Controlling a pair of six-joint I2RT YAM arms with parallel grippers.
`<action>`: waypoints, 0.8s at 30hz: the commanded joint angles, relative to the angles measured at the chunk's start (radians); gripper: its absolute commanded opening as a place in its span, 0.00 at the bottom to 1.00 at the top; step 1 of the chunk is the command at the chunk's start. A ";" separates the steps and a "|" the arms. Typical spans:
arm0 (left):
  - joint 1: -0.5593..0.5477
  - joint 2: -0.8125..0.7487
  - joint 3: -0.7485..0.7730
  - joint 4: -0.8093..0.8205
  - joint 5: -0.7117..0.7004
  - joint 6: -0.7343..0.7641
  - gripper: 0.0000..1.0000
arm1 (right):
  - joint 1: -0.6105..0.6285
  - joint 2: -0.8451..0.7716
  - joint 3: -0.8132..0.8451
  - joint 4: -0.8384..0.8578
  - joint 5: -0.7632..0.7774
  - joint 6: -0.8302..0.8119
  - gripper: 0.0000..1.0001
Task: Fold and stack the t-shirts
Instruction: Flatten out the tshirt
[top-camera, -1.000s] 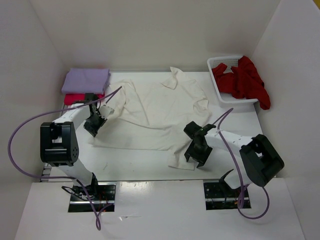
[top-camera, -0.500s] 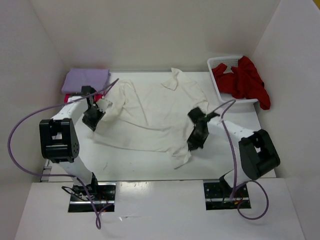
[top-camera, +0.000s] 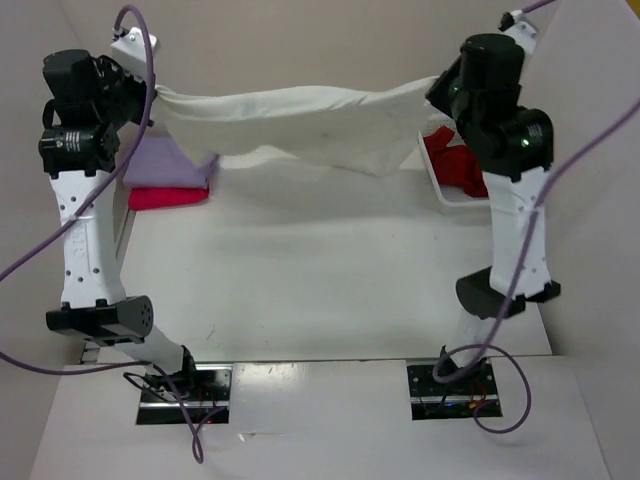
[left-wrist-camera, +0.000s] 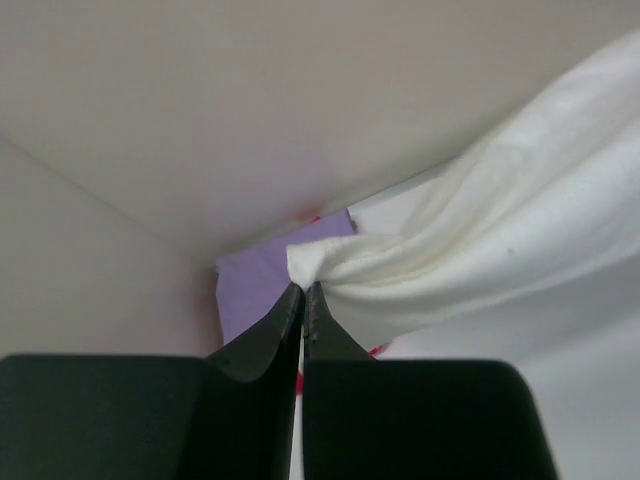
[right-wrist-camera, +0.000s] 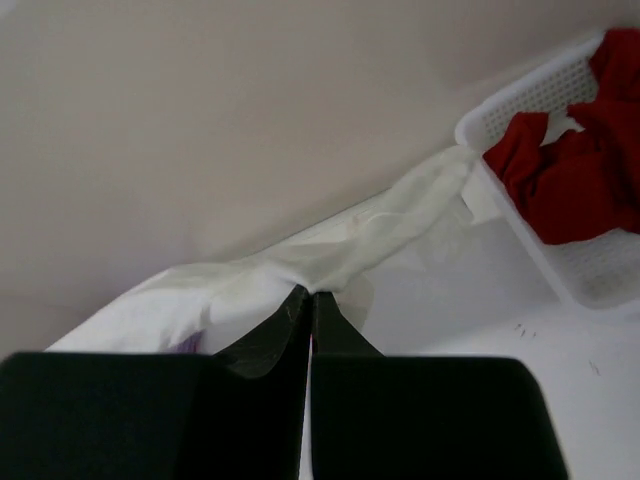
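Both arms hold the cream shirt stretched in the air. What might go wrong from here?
1. The left claw and right claw each pinch only a small bunch of the cream t-shirt; pulling further apart may slip it free.
2. Its hanging left end is near the folded lavender t-shirt and might drag it when lowered.
3. Its right end hangs by the white basket and could snag the rim.
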 joint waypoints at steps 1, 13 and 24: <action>0.007 0.019 -0.129 -0.046 0.039 0.019 0.00 | 0.070 -0.077 -0.127 -0.159 0.197 -0.025 0.00; 0.007 -0.133 -0.813 -0.245 -0.142 0.239 0.00 | 0.193 -0.680 -1.483 0.062 -0.119 0.385 0.00; 0.007 -0.151 -1.167 -0.331 -0.186 0.286 0.00 | 0.284 -0.886 -1.768 -0.033 -0.236 0.589 0.00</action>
